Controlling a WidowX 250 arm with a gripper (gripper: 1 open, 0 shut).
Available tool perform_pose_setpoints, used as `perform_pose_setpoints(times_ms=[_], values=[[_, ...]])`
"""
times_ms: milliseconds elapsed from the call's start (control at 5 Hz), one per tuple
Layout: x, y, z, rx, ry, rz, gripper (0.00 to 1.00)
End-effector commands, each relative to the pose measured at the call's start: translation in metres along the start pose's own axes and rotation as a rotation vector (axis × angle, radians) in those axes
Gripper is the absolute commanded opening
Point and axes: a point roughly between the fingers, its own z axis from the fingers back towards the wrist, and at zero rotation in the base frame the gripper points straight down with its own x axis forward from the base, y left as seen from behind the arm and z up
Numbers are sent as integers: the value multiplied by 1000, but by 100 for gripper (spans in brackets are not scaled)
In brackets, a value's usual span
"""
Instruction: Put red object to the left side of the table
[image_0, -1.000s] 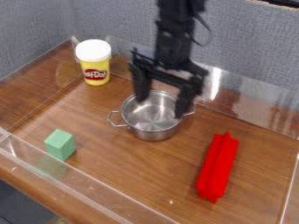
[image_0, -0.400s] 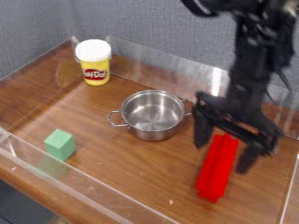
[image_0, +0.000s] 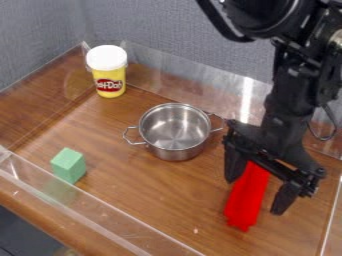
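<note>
The red object (image_0: 246, 200), a long bright red ridged bar, lies on the right part of the brown wood-grain table (image_0: 120, 150). My gripper (image_0: 262, 188) points straight down over it, open. One black finger (image_0: 233, 166) stands left of the bar and the other on its right. The bar's far end is hidden behind the gripper; its near end shows below. I cannot tell if the fingers touch it.
A steel pot (image_0: 175, 131) sits mid-table, just left of the gripper. A yellow Play-Doh tub (image_0: 107, 71) stands at the back left. A small green cube (image_0: 68, 165) lies front left. Low clear plastic walls (image_0: 80, 215) edge the table.
The gripper moved from above the steel pot to the right and down, and its open fingers now straddle the red bar. The bar, pot, tub and cube have not moved.
</note>
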Motion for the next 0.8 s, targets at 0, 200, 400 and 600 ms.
perform_pose_setpoints(times_ms=[0, 200, 400, 600], values=[[2, -4, 28, -6, -111, -23, 100], [2, -4, 26, -10, -133, -42, 100], [3, -3, 24, -8, -144, -52, 100], [4, -1, 24, -9, -168, -62, 100]])
